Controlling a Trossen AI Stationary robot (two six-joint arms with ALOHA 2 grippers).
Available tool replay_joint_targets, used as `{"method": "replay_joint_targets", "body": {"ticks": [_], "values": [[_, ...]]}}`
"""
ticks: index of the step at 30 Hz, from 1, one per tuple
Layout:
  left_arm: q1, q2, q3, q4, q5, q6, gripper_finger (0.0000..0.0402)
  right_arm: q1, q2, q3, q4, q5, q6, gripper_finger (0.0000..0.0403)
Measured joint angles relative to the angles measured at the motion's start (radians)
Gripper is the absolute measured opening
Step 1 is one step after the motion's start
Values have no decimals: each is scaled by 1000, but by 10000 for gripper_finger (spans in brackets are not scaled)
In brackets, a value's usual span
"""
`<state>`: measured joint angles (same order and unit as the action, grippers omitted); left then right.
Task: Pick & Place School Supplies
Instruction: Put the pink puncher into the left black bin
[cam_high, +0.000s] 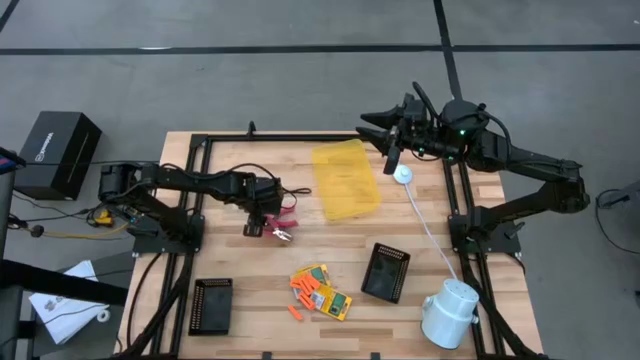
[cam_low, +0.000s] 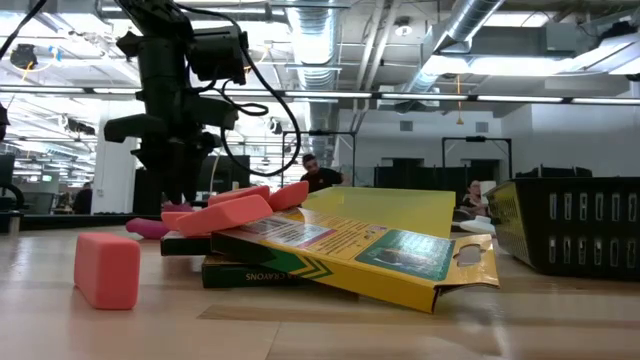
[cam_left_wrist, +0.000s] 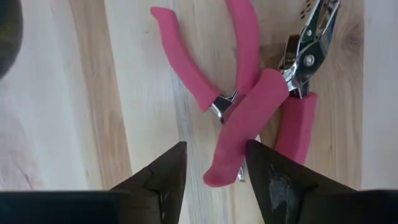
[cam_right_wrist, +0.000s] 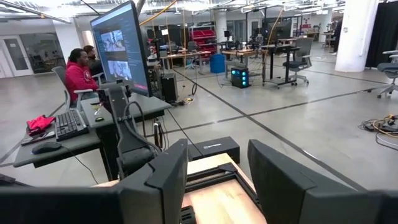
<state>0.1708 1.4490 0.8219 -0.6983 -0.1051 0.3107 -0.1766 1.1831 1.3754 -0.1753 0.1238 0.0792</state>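
Red-handled plier-like tools (cam_left_wrist: 249, 118) lie on the wooden table (cam_high: 250, 270), their handles crossing and a metal head (cam_left_wrist: 308, 43) showing. My left gripper (cam_left_wrist: 214, 152) points down over them (cam_high: 283, 226), open, with the free end of one handle between its fingertips. Yellow-and-green card boxes (cam_high: 325, 293) lie stacked at the near middle, with orange sticks (cam_high: 303, 290) on and beside them. The boxes (cam_low: 350, 250) fill the low view, with one stick (cam_low: 105, 268) close up. My right gripper (cam_right_wrist: 217, 162) is held high and level over the far right (cam_high: 372, 130), open, with nothing between its fingers. My left gripper comes from above, its fingers on either side of the free end (cam_left_wrist: 221, 171) of one red handle that lies on the table. One finger (cam_left_wrist: 267, 174) stands right beside that end. I cannot tell whether it touches.
A translucent yellow tray (cam_high: 345, 180) lies at the far middle. Black ribbed trays sit at the near left (cam_high: 212, 305) and near right (cam_high: 385, 270). A white cylinder (cam_high: 448, 312) stands at the near right corner, with a cord running to a white ball (cam_high: 402, 173).
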Motion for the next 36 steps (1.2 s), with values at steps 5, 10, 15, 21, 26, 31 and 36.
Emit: {"method": "replay_joint_targets", "body": {"ticks": [5,10,15,21,26,31,36], "values": [[0,0,0,3,33,1,158,1,0,0,0,0,0,160],[-3,0,-1,2,51,7,158,1,0,0,0,0,0,157],[-3,-1,-75,4,65,26,158,14,0,0,1,0,0,159],[-3,-1,-142,5,58,-9,158,28,0,0,4,4,0,158],[-3,-1,-125,33,55,-11,158,28,0,0,5,5,0,158],[-3,-1,-83,40,53,-12,158,25,0,0,7,6,0,157],[-1,-1,-77,52,53,-5,158,24,0,0,21,7,0,153]]}}
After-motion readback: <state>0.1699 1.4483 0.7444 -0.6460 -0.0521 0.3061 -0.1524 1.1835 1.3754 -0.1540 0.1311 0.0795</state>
